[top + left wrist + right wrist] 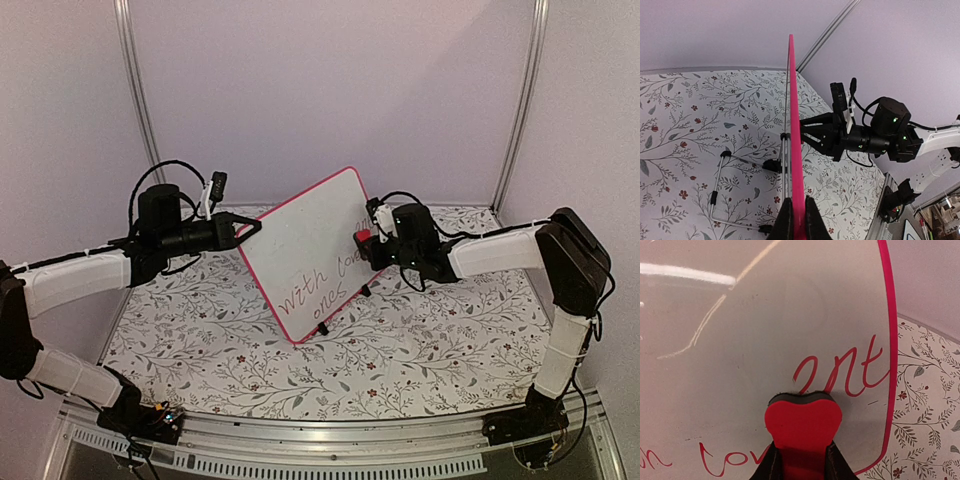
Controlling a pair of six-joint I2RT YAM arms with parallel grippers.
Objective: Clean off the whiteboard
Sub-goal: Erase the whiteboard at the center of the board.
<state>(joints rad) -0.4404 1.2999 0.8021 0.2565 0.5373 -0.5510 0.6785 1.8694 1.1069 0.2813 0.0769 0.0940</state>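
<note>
Over the floral tablecloth (410, 345), the whiteboard (300, 245) stood tilted at mid-table, with red handwriting on its lower part. The left gripper (799, 216) pinched its pink frame. The right gripper (800, 462) clamped a red heart-shaped eraser (803, 424), seemingly pressed against the board below "ent".

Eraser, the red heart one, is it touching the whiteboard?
Touching. The right wrist view shows the dark felt edge of the eraser pressed flat on the whiteboard, covering the bottoms of the red letters.
</note>
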